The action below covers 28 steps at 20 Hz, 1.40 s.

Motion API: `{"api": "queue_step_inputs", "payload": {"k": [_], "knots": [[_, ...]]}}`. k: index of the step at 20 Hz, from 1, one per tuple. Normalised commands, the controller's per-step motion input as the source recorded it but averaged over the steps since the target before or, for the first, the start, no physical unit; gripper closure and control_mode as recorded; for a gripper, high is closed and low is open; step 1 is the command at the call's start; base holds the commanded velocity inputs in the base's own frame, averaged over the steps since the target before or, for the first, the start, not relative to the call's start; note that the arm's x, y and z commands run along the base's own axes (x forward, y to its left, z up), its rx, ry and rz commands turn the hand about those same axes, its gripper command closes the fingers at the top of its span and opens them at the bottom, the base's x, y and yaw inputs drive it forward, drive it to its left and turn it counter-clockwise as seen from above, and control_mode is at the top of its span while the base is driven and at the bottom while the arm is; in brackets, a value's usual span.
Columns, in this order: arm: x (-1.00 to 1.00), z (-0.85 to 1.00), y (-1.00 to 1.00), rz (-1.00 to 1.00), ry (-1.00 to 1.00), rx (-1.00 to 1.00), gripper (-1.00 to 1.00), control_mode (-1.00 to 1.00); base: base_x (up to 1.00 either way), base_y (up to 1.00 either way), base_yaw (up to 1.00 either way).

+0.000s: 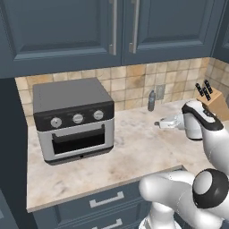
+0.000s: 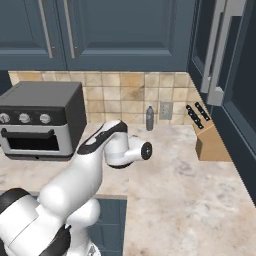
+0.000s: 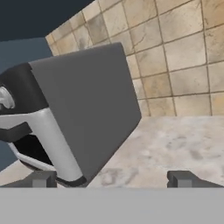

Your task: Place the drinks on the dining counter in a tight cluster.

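Pincer [image 3: 112,178] released, tips wide apart, nothing between, aimed at toaster oven [image 1: 74,118] on marble desk [image 1: 134,156]. Small grey-blue bottle [image 1: 151,101] upright far back by tiled wall, well apart from pincer. Knife block [image 2: 210,137] right.

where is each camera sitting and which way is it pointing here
Left base view: behind the arm to its left, looking forward and down at the marble worktop, toaster oven and small grey-blue bottle; the white arm rises at lower right, gripper pointing left.
Right base view: behind the arm to its right, facing the same tiled wall; the arm rises from lower left.
Hand view: on the hand, rolled, looking along the open fingertips at the oven's side.
Shared: both base views show the oven, bottle and knife block.
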Motion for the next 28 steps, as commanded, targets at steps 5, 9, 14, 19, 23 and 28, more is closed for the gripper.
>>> {"api": "queue_step_inputs", "payload": {"k": [5, 9, 14, 19, 23, 28], "knots": [[0.32, -0.07, -0.18, -0.01, -0.08, 0.00, -1.00, -1.00, 0.00, 0.00, 0.00], [0.38, -0.05, -0.10, 0.00, -0.22, 0.00, -1.00, -1.00, 0.00, 0.00, 0.00], [0.40, 0.01, -0.16, -0.01, -0.07, -0.01, -1.00, -1.00, 0.00, 0.00, 0.00], [0.32, 0.06, -0.24, -0.08, 0.01, -0.04, -1.00, -1.00, 0.00, 0.00, 0.00], [0.30, 0.00, -0.20, -0.10, 0.00, -0.08, -1.00, -1.00, 0.00, 0.00, 0.00], [0.27, 0.02, -0.04, -0.09, -0.01, -0.10, -1.00, -1.00, 0.00, 0.00, 0.00]]}}
